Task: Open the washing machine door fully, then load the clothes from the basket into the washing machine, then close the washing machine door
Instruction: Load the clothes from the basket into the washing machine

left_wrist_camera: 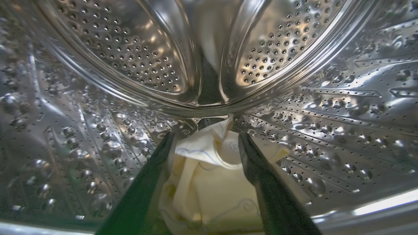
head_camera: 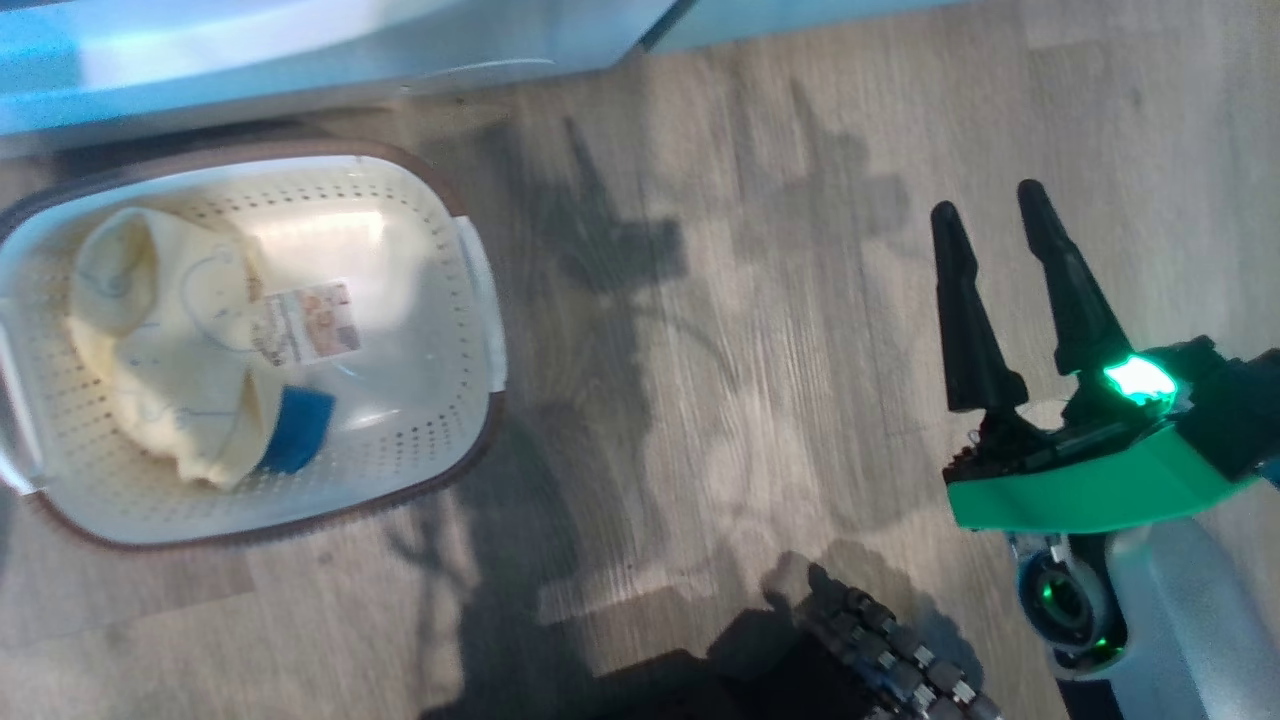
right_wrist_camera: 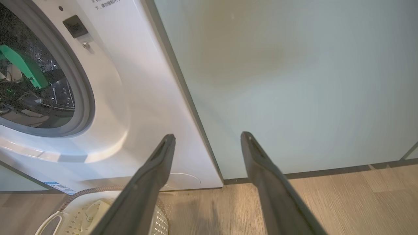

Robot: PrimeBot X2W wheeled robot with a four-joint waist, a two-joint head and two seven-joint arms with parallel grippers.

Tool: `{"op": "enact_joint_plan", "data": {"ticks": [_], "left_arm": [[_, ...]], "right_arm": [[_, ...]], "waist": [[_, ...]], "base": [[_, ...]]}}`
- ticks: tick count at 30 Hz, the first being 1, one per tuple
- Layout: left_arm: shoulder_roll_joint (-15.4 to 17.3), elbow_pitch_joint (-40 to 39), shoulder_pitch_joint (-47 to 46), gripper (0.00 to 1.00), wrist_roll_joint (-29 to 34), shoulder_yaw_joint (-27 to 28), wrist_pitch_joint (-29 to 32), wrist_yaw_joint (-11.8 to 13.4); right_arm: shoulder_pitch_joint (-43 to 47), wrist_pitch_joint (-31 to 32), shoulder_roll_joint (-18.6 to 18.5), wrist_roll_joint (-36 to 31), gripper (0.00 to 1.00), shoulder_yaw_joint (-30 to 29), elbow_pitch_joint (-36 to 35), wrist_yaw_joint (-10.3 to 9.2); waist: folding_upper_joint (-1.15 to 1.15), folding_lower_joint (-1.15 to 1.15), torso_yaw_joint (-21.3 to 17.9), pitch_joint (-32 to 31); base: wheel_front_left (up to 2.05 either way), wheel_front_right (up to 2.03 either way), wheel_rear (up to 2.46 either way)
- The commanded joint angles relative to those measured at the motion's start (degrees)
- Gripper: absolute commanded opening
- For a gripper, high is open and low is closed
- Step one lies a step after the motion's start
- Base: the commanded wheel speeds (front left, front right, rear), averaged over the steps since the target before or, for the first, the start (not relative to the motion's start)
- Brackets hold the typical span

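Two grippers, both spread wide. Left gripper [left_wrist_camera: 205, 135] sits inside the perforated steel drum [left_wrist_camera: 326, 130] of the big white front-loading washing machine [right_wrist_camera: 140, 98]. Its fingers [left_wrist_camera: 147, 182] stand either side of a pale-yellow printed garment [left_wrist_camera: 209, 182] lying on the drum wall, apparently not pinched. Right gripper [head_camera: 988, 200] hangs empty above the wood floor [head_camera: 700, 350]. More pale-yellow clothes [head_camera: 170, 330] and a small blue piece [head_camera: 295, 430] lie in the cream perforated plastic basket [head_camera: 430, 200].

Risks:
- Cloth catches a fingertip on withdrawal and trails out over the grey rubber gasket [right_wrist_camera: 81, 85].
- Cloth near the lip gets pinched at door closing.
- Blue piece is left behind.
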Motion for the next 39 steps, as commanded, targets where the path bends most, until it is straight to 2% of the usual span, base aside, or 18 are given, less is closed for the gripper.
{"op": "enact_joint_plan", "data": {"ticks": [1, 7, 18, 25, 30, 33, 39], "left_arm": [[1.8, -2.1, -0.1, 1.0, 0.1, 0.9, -0.5, 0.4], [0.0, -12.1, 9.9, 1.0, -1.8, 2.1, -4.3, 4.8], [0.8, -41.0, 34.4, 1.0, -3.7, 4.7, -7.3, 15.9], [1.3, -53.6, 49.2, 1.0, -2.3, 4.8, -9.6, 22.3], [0.6, -57.7, 58.9, 1.0, -2.8, 4.8, -11.5, 25.1], [-1.0, -59.8, 64.9, 1.0, -3.3, 4.6, -12.9, 26.1], [-4.0, -59.0, 71.8, 1.0, -4.6, 5.1, -14.1, 24.9]], "right_arm": [[1.6, -0.4, -0.6, -0.3, 1.0, 0.4, -1.6, -0.16], [2.9, -0.4, -0.6, -2.6, 1.0, -1.7, -1.4, -0.16], [5.6, -0.4, -0.6, -7.1, 1.0, -6.4, -1.8, -0.16], [7.8, -0.4, -0.6, -9.9, 1.0, -8.4, -1.3, -0.16], [9.3, -0.4, -0.6, -10.9, 1.0, -9.7, -1.0, -0.16], [11.4, -0.4, -0.6, -12.2, 1.0, -10.3, -0.7, -0.16], [15.1, -0.4, -0.6, -13.8, 1.0, -10.7, -0.2, -0.16]], "waist": [[0.0, 0.01, 0.9, -0.9], [0.0, 0.01, 3.9, -3.4], [0.0, 0.01, 9.4, -8.9], [0.0, 0.01, 12.2, -13.4], [0.0, 0.01, 13.4, -17.4], [0.0, 0.01, 15.1, -20.6], [0.0, 0.01, 17.0, -25.3]], "base": [[0.0, 0.0, 0.0], [0.0, 0.0, 0.0], [0.0, 0.0, 0.0], [0.0, 0.0, 0.0], [0.0, 0.0, 0.0], [0.0, 0.0, 0.0], [0.0, 0.0, 0.0]]}}
